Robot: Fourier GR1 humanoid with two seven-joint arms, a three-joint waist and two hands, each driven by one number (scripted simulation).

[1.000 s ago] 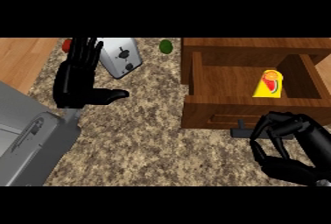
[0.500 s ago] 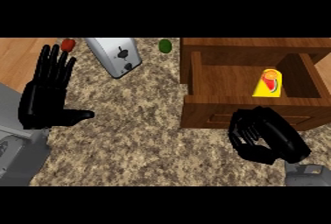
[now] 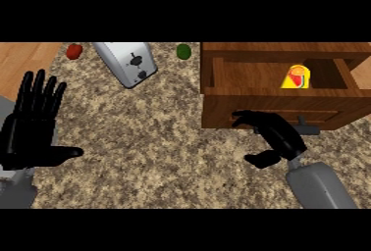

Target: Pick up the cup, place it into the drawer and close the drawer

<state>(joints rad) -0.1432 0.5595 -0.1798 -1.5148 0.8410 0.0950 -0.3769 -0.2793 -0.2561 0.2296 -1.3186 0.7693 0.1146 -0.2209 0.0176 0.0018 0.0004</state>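
The cup [image 3: 296, 77] was already seen in the open drawer [image 3: 279, 100]; the right hand [image 3: 275, 135], curled and empty, had been brought to its front for closing, while the left hand [image 3: 33, 125] rested open.

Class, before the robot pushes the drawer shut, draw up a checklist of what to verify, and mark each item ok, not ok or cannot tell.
1. Cup inside the drawer: ok.
2. Cup standing upright: cannot tell.
3. Right hand free of the cup: ok.
4. Right hand at the drawer front, near the handle: ok.
5. Left hand away from the drawer, resting open at the view's left: ok.
6. Drawer closed: not ok, it stands open.
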